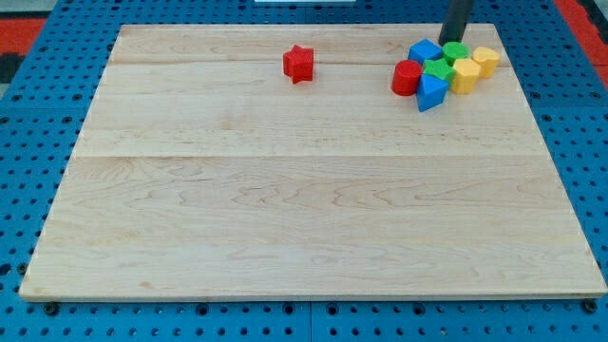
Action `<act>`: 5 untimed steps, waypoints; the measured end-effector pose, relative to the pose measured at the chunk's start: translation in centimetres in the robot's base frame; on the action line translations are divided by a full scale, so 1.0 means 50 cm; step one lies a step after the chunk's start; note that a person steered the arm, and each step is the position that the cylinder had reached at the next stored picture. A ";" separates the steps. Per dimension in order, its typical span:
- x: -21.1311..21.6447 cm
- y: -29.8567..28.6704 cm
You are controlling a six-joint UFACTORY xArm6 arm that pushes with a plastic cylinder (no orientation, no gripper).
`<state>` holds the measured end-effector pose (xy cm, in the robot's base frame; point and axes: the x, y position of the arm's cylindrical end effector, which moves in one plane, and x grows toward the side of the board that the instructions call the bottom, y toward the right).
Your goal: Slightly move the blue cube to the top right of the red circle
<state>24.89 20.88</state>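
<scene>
Checking in on this one: looks close to done, maybe already there. The blue cube sits near the board's top right corner, touching the red circle and lying up and to the right of it, so the placement the task asks for seems basically met. If anything's left I'd guess it's just a small nudge, and with everything packed together that could drag the neighbours along. My tip is down at the board's top edge, just right of the cube and right above the green block; I can't tell if it's actually touching either one. There's no pincer on this rig, just the plain dark rod, so no open-or-closed state to report. The rest of the cluster: a second green block in the middle, a blue block with a pointed shape at the bottom, and two yellow blocks on the right, all pressed together. A red star sits alone, well apart, near the top edge around the middle. The blocks look like smooth, matte, solid-coloured plastic or painted wood. The board is pale wood with visible grain and plank seams, on a blue perforated base.
</scene>
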 end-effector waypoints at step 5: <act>0.049 -0.025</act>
<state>27.34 19.65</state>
